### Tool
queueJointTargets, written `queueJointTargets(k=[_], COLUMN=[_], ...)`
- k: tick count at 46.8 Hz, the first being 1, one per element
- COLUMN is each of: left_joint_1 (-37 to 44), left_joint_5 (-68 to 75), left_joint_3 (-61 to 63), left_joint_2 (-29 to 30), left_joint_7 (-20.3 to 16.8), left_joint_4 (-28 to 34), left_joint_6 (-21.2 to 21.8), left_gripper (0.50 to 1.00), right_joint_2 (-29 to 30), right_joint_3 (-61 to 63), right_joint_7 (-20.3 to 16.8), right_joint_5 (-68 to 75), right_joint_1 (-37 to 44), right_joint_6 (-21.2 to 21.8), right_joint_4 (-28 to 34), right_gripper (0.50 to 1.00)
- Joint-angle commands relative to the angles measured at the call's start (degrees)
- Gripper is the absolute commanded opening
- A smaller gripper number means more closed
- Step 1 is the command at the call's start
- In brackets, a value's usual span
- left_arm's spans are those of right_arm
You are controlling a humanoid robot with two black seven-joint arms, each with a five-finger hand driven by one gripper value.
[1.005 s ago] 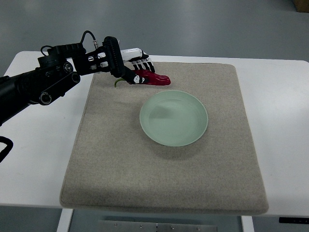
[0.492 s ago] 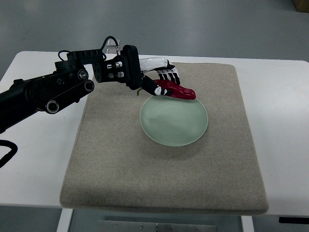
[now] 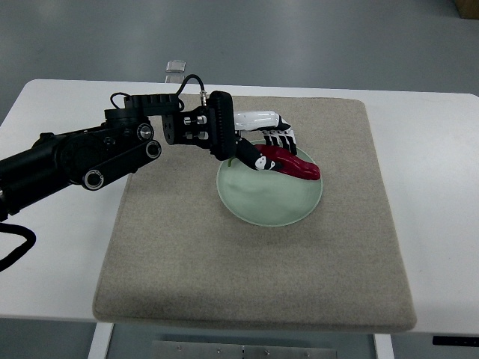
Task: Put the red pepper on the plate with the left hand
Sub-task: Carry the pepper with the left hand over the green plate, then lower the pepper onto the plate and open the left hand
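A: The fingers (image 3: 278, 139) of the left hand (image 3: 266, 142) are curled round the stalk end of the red pepper (image 3: 290, 163). Around them, going by size: the white table (image 3: 52, 247), the beige mat (image 3: 224, 277) on it, the black left arm (image 3: 82, 153) coming in from the left, then the pale green plate (image 3: 266, 206).

B: And where is the pepper itself?

A: It is held over the far part of the plate, its tip pointing toward the right rim. The carry looks nearly done; the lowering and the release are left.

B: Is it touching the plate?

A: From this steep angle that cannot be told. The green stem is mostly hidden behind the hand, and the thumb's grip is hard to make out. The right arm is out of view
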Motion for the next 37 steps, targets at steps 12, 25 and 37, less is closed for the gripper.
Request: queueJointTargets(k=[12, 25, 37], left_joint_1=[0.6, 0.77, 0.6], left_joint_5=[-0.01, -0.01, -0.18], left_joint_3=[1.5, 1.5, 1.32], left_joint_2=[-0.64, -0.55, -0.47], left_joint_7=[0.0, 0.0, 0.0], left_joint_4=[0.05, 0.14, 0.75], left_joint_6=[0.07, 0.15, 0.59], left_gripper=[0.773, 0.819, 0.844], right_joint_2=[0.0, 0.0, 0.0], right_joint_3=[0.0, 0.0, 0.0], right_joint_7=[0.0, 0.0, 0.0], right_joint_5=[-0.01, -0.01, -0.01], right_joint_1=[0.0, 0.0, 0.0], right_joint_6=[0.0, 0.0, 0.0], right_joint_4=[0.0, 0.0, 0.0], right_gripper=[0.928, 0.928, 0.928])
